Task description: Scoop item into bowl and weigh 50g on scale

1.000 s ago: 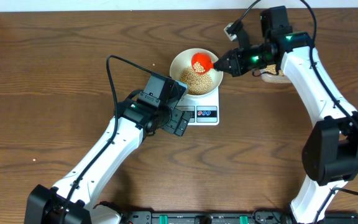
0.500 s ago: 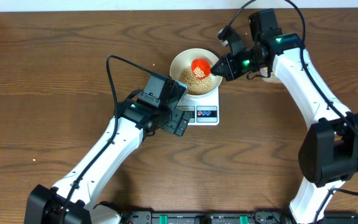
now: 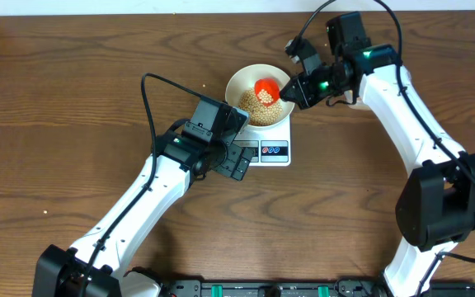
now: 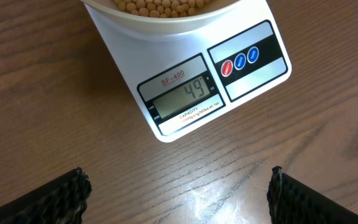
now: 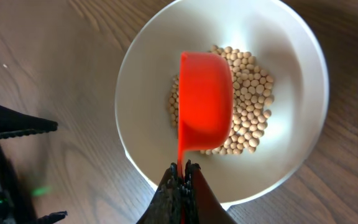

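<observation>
The white bowl [image 3: 258, 78] sits on the white scale [image 3: 272, 149] and holds tan beans [image 3: 254, 106]. The scale's display [image 4: 181, 96] reads 49 in the left wrist view, beside its red and blue buttons [image 4: 238, 60]. My right gripper [image 3: 291, 89] is shut on the handle of a red scoop [image 3: 265, 87], which is tipped on its side over the beans [image 5: 248, 106] inside the bowl [image 5: 291, 68]; the right wrist view shows the scoop [image 5: 205, 101] from its back. My left gripper [image 3: 236, 161] is open and empty just in front of the scale.
Part of a container with beans [image 3: 361, 101] shows behind my right arm at the back right. A black cable [image 3: 147, 99] loops over the wood table left of the scale.
My right gripper has moved down slightly with the red scoop and rolled it over the bowl. The left arm has not moved.
</observation>
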Tool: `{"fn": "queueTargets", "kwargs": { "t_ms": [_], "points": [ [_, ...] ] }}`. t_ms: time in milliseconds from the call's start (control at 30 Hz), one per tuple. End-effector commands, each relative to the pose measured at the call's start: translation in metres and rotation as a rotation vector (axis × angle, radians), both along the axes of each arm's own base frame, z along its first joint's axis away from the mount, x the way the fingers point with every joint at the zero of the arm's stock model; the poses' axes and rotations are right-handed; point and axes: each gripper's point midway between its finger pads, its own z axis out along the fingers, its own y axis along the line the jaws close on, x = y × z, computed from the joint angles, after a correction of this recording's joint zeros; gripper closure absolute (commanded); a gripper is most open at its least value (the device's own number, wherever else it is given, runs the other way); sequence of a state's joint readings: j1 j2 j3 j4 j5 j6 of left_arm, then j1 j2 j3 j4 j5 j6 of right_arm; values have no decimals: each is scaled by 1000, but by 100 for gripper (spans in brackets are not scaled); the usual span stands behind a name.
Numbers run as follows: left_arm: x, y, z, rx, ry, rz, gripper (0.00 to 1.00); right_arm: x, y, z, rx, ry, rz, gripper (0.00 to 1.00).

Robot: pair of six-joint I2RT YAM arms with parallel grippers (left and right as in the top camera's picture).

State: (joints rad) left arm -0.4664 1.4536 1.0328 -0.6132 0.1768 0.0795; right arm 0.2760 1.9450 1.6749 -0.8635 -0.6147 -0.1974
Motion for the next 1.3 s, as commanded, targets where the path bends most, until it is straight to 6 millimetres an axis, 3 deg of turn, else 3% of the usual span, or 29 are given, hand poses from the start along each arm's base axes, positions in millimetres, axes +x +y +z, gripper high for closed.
{"fn": "queueTargets", "kwargs": {
  "t_ms": [0,1267],
  "points": [
    [1,2,-5,16,6,1,7,2,3,26,-9,-93,22,99],
    [1,2,-5,16,6,1,7,6,-9,28,-100,-190,63,99]
  ]
}}
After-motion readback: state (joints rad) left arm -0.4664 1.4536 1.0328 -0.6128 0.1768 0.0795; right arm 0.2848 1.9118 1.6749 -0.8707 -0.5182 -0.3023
